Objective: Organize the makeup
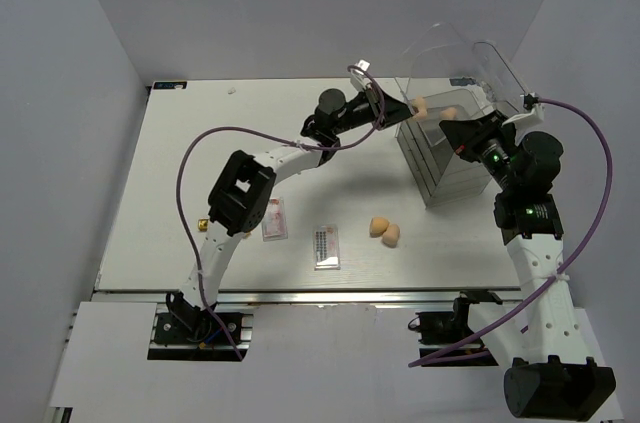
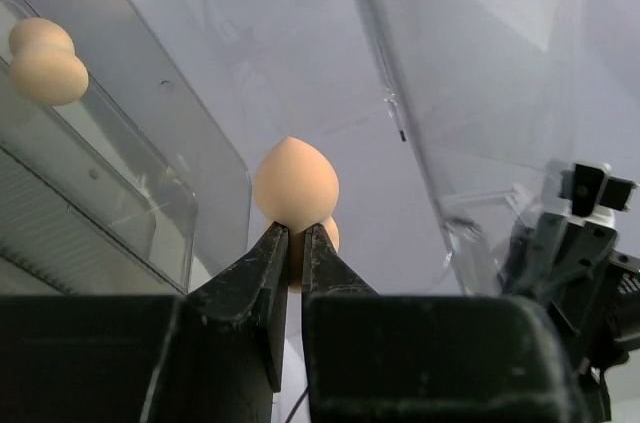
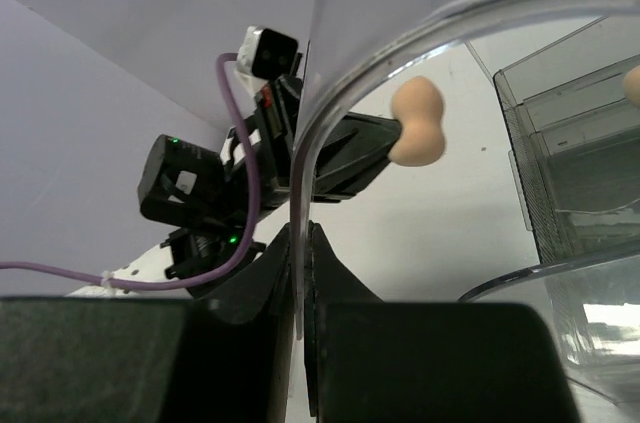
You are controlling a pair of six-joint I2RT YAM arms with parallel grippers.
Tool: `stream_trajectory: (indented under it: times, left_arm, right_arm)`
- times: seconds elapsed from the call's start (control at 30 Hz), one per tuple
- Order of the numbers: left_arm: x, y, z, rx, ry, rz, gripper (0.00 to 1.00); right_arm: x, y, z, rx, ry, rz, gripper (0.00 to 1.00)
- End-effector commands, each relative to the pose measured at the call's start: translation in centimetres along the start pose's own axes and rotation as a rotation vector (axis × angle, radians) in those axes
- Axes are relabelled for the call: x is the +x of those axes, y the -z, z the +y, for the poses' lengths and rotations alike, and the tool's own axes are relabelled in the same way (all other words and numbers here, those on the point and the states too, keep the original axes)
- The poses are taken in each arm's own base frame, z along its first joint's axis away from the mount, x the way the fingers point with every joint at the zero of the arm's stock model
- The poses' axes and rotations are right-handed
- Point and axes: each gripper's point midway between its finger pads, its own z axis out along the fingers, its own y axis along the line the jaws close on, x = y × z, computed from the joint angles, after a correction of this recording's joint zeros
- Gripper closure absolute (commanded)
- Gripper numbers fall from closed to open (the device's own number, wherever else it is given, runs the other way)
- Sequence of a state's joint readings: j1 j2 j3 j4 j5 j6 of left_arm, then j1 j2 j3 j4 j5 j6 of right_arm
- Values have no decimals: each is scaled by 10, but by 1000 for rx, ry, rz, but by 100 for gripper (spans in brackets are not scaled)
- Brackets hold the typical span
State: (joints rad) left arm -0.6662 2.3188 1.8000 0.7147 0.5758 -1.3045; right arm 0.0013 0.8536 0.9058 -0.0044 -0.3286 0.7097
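My left gripper [image 1: 404, 111] is shut on a peach gourd-shaped sponge [image 1: 419, 108], pinching its narrow waist [image 2: 295, 188], and holds it in the air at the open top of the clear drawer box [image 1: 440, 158]. My right gripper [image 1: 467, 135] is shut on the edge of the box's raised clear lid [image 3: 322, 113]. The held sponge also shows in the right wrist view [image 3: 418, 123]. Two more sponges [image 1: 385, 231] lie together on the table. A pinkish palette [image 1: 275, 219] and a dark-rowed palette [image 1: 326, 245] lie flat to their left. I cannot make out the lipstick tubes.
A second peach shape [image 1: 449, 113] shows through the box's clear wall; I cannot tell whether it is a sponge or a reflection. The left arm [image 1: 245, 193] stretches across the table's middle. The white table [image 1: 180, 143] ends at walls on the left, back and right.
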Motion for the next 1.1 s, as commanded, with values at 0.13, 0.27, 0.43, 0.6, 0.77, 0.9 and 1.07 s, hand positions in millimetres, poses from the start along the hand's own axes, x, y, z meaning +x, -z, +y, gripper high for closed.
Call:
stream_trajectory:
  times: [0.13, 0.27, 0.43, 0.6, 0.77, 0.9, 1.07]
  left_arm:
    - [0, -26, -16, 99, 7, 4, 94]
    - [2, -31, -4, 81, 26, 2, 93]
    - [14, -39, 21, -10, 59, 11, 89]
    - [24, -42, 43, -94, 79, 1, 86]
    - [30, -45, 52, -136, 96, -3, 82]
    - [30, -47, 53, -145, 110, -14, 68]
    - [30, -49, 51, -145, 126, -16, 47]
  right_arm:
    - [-38, 9, 30, -90, 111, -153, 100]
    - [-39, 11, 30, -90, 112, -156, 100]
    - [-38, 10, 30, -91, 110, -154, 100]
    - [-39, 11, 31, -95, 110, -156, 100]
    - [-38, 11, 31, -96, 109, -155, 100]
    - [-37, 12, 31, -97, 108, -154, 100]
    - [-37, 12, 31, -99, 105, -152, 100]
